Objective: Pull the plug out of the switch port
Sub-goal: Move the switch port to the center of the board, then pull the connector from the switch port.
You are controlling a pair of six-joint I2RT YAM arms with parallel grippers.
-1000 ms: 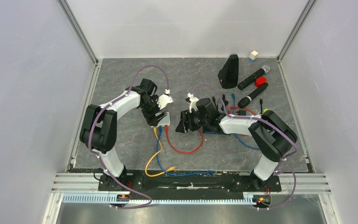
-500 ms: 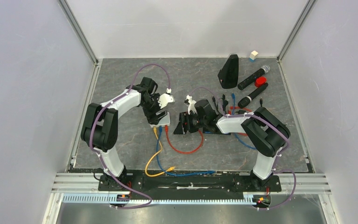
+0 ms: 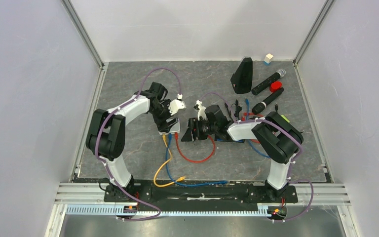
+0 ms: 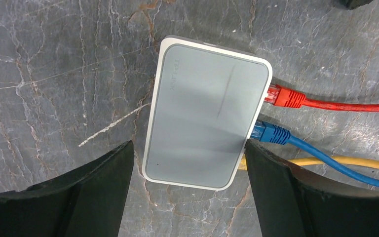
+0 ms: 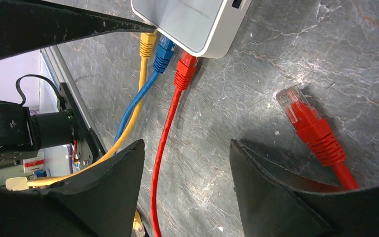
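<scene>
The white-grey switch lies flat on the mat, seen close in the left wrist view. Red, blue and yellow plugs sit in its ports. My left gripper is open, with its jaws on either side of the switch's end, not touching it. My right gripper is open and empty, just short of the red plug. The red cable runs between its jaws. A loose red plug lies on the mat by the right finger.
A black wedge, two microphones, a red cap and a white cube lie at the back right. More cables bunch under the right arm. Yellow and blue cables loop toward the front edge.
My right gripper has moved a little to the left, closer to the switch's port side. The left gripper has barely shifted over the switch.
</scene>
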